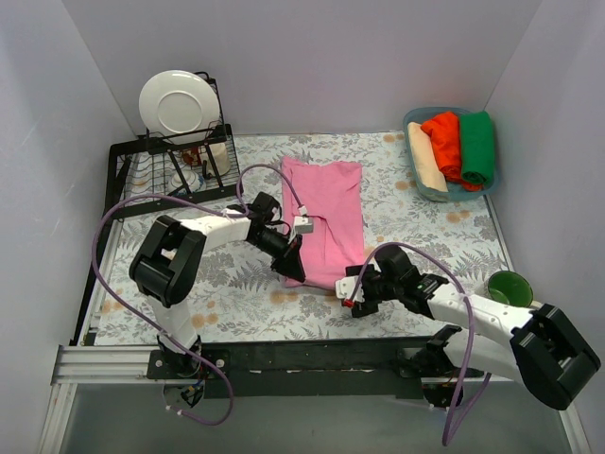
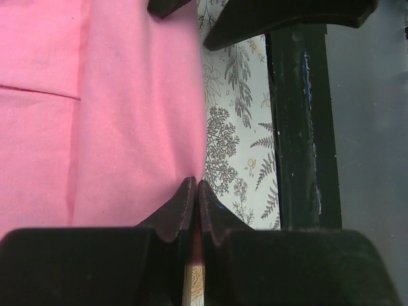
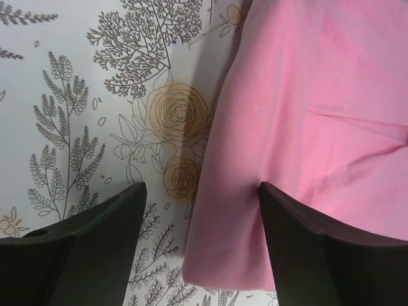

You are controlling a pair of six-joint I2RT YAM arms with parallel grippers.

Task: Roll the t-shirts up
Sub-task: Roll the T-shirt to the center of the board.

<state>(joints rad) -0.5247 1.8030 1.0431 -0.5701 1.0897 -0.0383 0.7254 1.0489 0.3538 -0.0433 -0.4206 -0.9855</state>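
The pink t-shirt [image 1: 326, 213] is laid flat left of the basket [image 1: 412, 121], its hem pinched by the left gripper [image 2: 196, 191] and straddled by the spread right gripper [image 3: 201, 207]. A skewed roll is risked if a layer is missed.

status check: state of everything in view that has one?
pink t-shirt: folded lengthwise, flat, not rolled
left pincer: shut on the pink t-shirt's near edge
right pincer: open, straddling its near corner
cream t-shirt: rolled, in bin
red-orange t-shirt: rolled, in bin
green t-shirt: rolled, in bin
plate: upright in rack
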